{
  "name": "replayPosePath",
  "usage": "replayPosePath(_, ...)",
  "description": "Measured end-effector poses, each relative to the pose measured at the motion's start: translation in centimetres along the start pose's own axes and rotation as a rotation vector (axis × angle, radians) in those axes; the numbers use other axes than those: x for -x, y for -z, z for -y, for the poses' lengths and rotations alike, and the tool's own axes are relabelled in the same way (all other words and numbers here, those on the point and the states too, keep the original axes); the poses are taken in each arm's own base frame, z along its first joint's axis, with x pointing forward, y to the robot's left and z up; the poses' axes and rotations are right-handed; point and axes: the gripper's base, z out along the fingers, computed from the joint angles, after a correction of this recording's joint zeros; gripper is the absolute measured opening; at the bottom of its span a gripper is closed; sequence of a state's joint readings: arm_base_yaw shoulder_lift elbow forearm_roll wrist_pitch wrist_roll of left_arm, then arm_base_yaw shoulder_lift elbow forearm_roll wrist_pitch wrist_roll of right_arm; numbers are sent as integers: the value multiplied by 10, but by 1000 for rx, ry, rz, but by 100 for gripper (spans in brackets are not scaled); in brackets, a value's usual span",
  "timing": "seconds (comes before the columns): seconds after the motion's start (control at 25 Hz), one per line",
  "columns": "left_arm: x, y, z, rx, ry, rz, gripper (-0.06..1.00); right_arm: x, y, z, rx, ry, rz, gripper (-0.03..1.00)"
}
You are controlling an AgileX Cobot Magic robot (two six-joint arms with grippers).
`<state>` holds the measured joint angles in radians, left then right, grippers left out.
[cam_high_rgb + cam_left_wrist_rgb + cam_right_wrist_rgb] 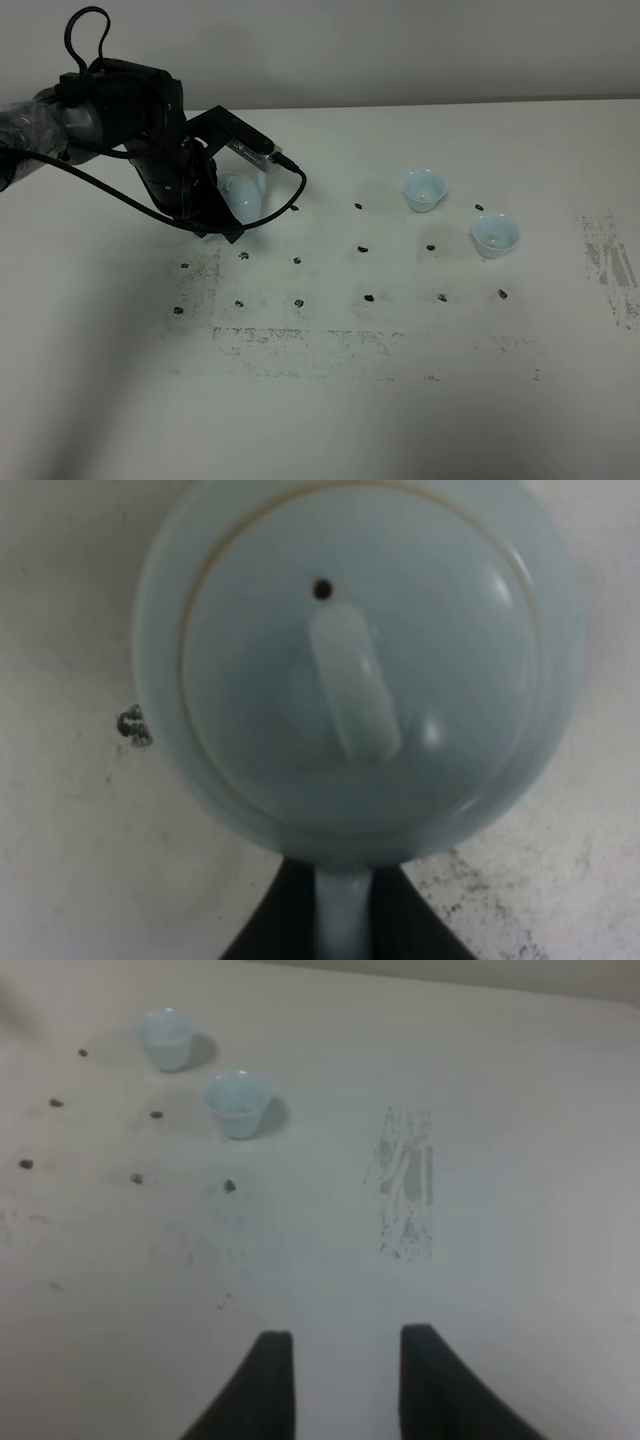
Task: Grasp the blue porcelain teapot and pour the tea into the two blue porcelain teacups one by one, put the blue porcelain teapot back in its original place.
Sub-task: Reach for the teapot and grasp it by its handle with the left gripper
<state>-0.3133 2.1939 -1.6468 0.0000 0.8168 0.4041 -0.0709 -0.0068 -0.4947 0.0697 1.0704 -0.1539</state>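
Note:
The blue porcelain teapot (241,194) stands on the white table at the left, lid on, half hidden by my left arm. In the left wrist view the teapot (355,660) fills the frame from above, and its loop handle (345,920) lies between the dark fingers (290,920). My left gripper (345,930) is shut on that handle. The two blue porcelain teacups (423,189) (495,235) stand upright to the right, apart from each other; they also show in the right wrist view (165,1038) (238,1103). My right gripper (345,1380) is open and empty, well short of the cups. No tea is visible.
Small black marks (367,247) dot the table in a grid. A scuffed grey patch (610,265) lies near the right side, also in the right wrist view (405,1185). A black cable (285,205) loops off the left arm beside the teapot.

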Motion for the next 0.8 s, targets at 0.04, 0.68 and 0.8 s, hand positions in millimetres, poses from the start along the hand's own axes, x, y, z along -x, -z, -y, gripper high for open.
replayPosePath(0.04,0,0,0,0,0,0,6,0,0,0,0,0,0,28)
replayPosePath(0.68,4,0,4,-26,-8,35,5,0,0,0,0,0,0,28)
replayPosePath(0.8,6,1,6,-34,-10,50,5,0,0,0,0,0,0,28)
